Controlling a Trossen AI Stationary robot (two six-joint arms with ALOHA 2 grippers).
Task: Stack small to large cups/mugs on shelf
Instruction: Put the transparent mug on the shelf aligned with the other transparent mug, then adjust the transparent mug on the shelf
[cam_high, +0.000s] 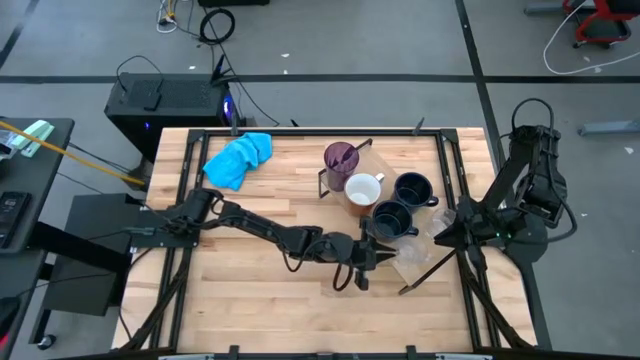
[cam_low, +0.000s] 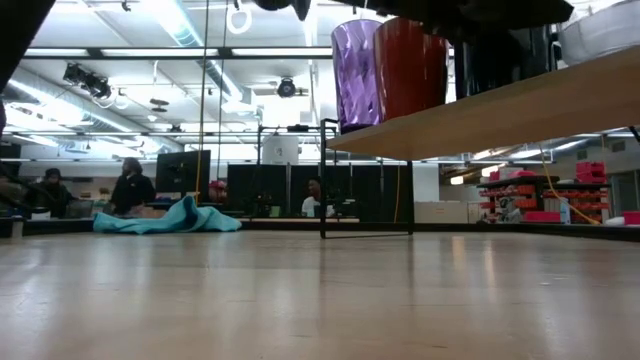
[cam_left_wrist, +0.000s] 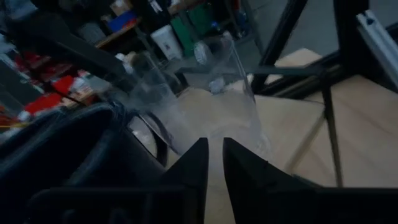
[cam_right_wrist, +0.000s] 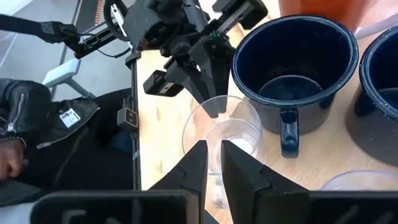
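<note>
Bright blue cloth (cam_high: 238, 160), crumpled, on desk (cam_high: 250, 300) near far-left corner; low view shows it as a teal heap (cam_low: 168, 218) at the far edge. Desk: light wood planks w/ black rails along the sides.

Off desk, beyond far-left corner: black box unit (cam_high: 170, 105) on grey floor, small blue light on it, cables running to it. Coiled black cable (cam_high: 216, 24) further back. Red chair base (cam_high: 598, 22) by far-right of room.

Low view bkgd: people seated (cam_low: 130, 186) at monitors (cam_low: 182, 170), ceiling lights, red bins (cam_low: 590, 172) at right.
</note>
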